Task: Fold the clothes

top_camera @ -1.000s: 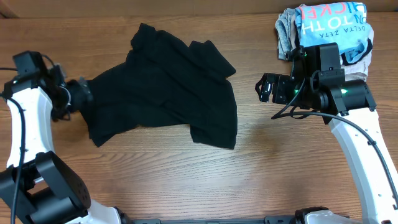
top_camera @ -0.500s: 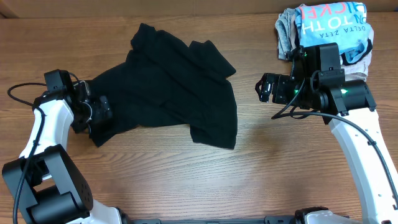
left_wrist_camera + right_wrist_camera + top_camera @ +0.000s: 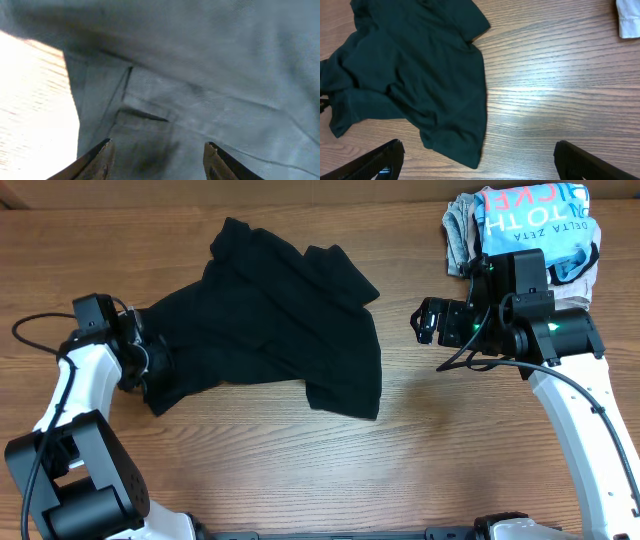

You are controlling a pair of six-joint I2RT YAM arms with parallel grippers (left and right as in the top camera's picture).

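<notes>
A black shirt (image 3: 270,320) lies crumpled and spread on the wooden table, left of centre. It also shows in the right wrist view (image 3: 415,70) and fills the left wrist view (image 3: 200,85). My left gripper (image 3: 152,360) is open at the shirt's left edge, its fingers (image 3: 157,160) spread over the cloth near a hem. My right gripper (image 3: 428,322) is open and empty above bare table to the right of the shirt, its fingers (image 3: 480,160) wide apart.
A pile of clothes (image 3: 525,225) with a light blue printed shirt on top sits at the back right corner, behind my right arm. A white edge of it shows in the right wrist view (image 3: 629,20). Bare wood (image 3: 400,450) lies along the front.
My left arm lowered toward the cloth at the shirt's left edge. The right arm has not moved.
</notes>
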